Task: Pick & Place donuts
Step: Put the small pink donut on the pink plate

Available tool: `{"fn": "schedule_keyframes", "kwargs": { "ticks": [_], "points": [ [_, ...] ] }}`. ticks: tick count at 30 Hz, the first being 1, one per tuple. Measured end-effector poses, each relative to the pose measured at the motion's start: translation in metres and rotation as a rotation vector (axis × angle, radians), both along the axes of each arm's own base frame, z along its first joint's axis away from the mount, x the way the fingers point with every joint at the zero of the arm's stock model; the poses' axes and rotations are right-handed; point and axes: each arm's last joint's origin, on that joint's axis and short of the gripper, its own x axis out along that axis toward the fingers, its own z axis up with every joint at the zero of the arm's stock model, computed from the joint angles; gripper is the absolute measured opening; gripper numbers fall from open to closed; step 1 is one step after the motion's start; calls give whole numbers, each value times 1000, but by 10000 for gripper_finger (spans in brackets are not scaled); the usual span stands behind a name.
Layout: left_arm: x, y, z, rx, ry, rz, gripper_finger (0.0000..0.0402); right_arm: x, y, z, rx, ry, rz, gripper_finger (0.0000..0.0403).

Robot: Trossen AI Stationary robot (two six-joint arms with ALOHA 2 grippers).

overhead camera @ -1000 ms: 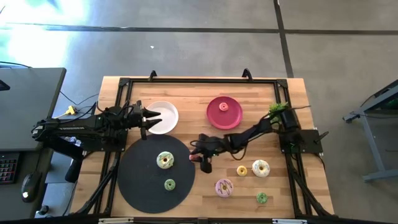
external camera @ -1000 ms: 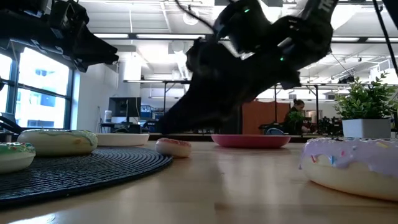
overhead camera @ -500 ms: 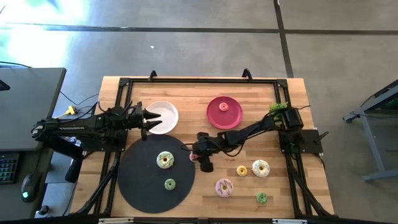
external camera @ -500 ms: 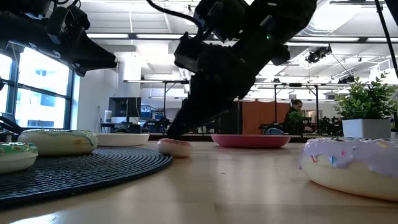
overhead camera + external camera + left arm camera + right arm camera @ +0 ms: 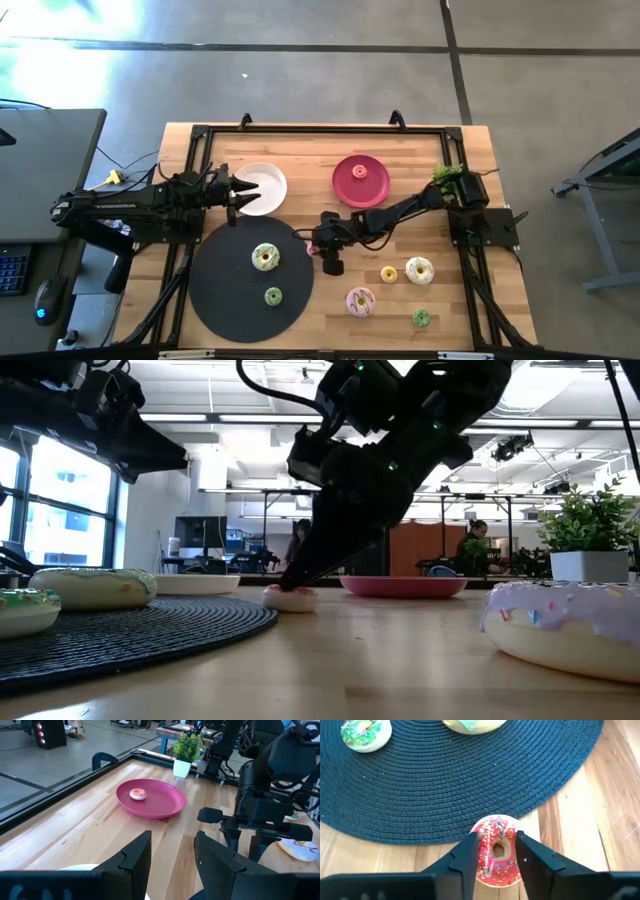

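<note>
The right gripper (image 5: 496, 851) is pinching a small pink donut (image 5: 496, 856) between its two fingers (image 5: 468, 854), one on each side of the ring. The donut is lying flat on the bare wood, just beside the edge of the round dark mat (image 5: 250, 282), at about three o'clock from the mat's centre. The low view shows it (image 5: 289, 598) resting on the table, so the grip looks ready for a lift.

The red plate looks like the goal; a larger cream donut (image 5: 265, 257) and a small green one (image 5: 273, 296) are lying on the mat.

Four more donuts are waiting at four to five o'clock from the table's centre: a yellow one (image 5: 389, 274), a white one (image 5: 419, 270), a pink iced one (image 5: 360, 301) and a green one (image 5: 421, 318). One small donut (image 5: 138, 794) is sitting in the red plate (image 5: 361, 180) at twelve o'clock.

The left gripper (image 5: 172, 851) is hanging with fingers spread over the near edge of the white plate (image 5: 261, 188), out of the way.
</note>
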Motion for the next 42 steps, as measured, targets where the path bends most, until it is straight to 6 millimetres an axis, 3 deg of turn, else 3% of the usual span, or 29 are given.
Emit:
{"fn": "schedule_keyframes", "kwargs": {
  "ticks": [8,15,20,26,30,34,37,42],
  "points": [
    [0,0,0,2,0,0,142,-1,0,-1,19,7,13,11],
    [0,0,0,2,0,0,142,-1,0,5,20,-5,12,13],
    [0,0,0,2,1,1,142,-12,-15,39,-20,-8,-47,7],
    [0,0,-1,2,9,2,142,-48,-58,91,-313,68,-320,3],
    [0,0,-1,2,9,3,142,-75,-97,107,-391,171,-556,5],
    [0,0,-1,2,9,2,142,-92,-135,102,-370,280,-751,2],
    [0,0,-1,2,9,2,142,-95,-157,91,-328,340,-797,3],
    [0,0,-1,2,9,2,142,-95,-177,71,-259,410,-824,2]
  ]
}}
